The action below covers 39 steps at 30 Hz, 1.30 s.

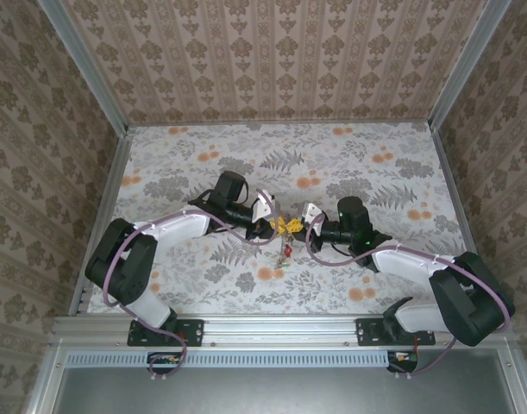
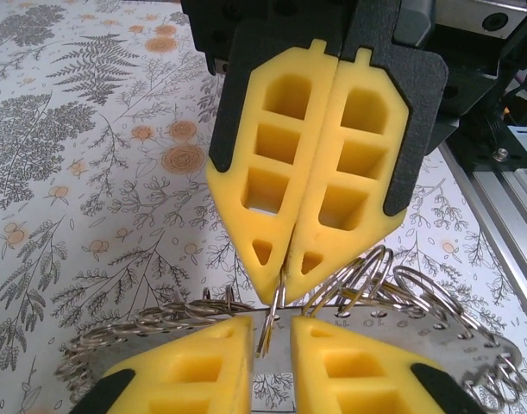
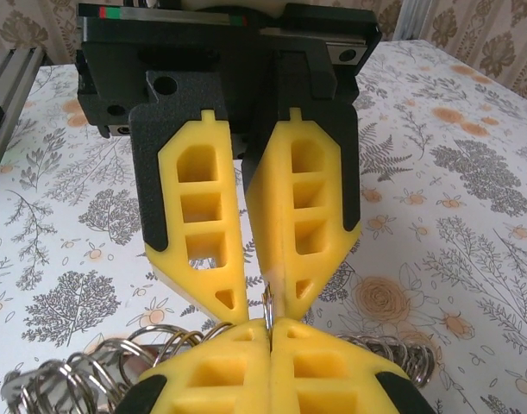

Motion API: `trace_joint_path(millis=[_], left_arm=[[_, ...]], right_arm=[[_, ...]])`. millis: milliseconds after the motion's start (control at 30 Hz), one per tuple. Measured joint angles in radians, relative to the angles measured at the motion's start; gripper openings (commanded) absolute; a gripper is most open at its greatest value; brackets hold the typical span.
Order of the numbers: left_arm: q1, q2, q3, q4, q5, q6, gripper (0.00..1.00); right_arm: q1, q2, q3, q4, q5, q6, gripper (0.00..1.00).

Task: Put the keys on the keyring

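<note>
The two grippers met tip to tip over the floral-patterned tabletop (image 1: 349, 155). The right gripper (image 2: 281, 269) had its yellow pads pressed fully together, pinching a small silvery wire loop (image 2: 274, 304) that stood upright at its tips. The left gripper (image 2: 271, 335) faced it with a narrow gap between its pads. The loop sat inside that gap but, as far as could be judged, was not clamped. The large thin metal keyring (image 2: 401, 326), fringed with silvery rings, ran crosswise between the two sets of fingertips (at right angles to the fingers). The small coloured-head keys (image 1: 286, 251) dangled just below the meeting point, about equally near either arm
</note>
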Motion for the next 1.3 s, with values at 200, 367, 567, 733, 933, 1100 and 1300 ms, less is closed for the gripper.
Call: trace_joint_path(millis=[200, 367, 567, 733, 933, 1100, 1300], left_arm=[[0.0, 0.0, -0.002, 0.008, 0.0, 0.0, 0.21], [-0.005, 0.0, -0.003, 0.016, -0.004, -0.004, 0.21], [-0.008, -0.004, -0.003, 0.021, -0.008, -0.007, 0.12], [-0.008, -0.008, -0.003, 0.02, -0.019, -0.007, 0.01], [-0.011, -0.021, -0.015, 0.028, -0.038, -0.006, 0.0], [-0.024, -0.058, -0.044, 0.042, -0.077, -0.003, 0.0], [-0.031, -0.098, -0.049, 0.018, -0.134, 0.04, 0.0]], right_arm=[[0.0, 0.0, 0.005, -0.01, 0.0, 0.0, 0.0], [-0.003, 0.0, 0.011, -0.019, 0.0, 0.0, 0.0], [-0.005, 0.008, 0.021, -0.029, -0.005, 0.0, 0.0], [-0.005, 0.011, 0.026, -0.034, -0.007, 0.0, 0.0], [-0.006, 0.011, 0.03, -0.045, -0.007, -0.002, 0.11], [-0.002, -0.026, 0.035, -0.116, 0.019, -0.036, 0.18], [-0.002, -0.079, 0.066, -0.261, 0.077, -0.119, 0.21]])
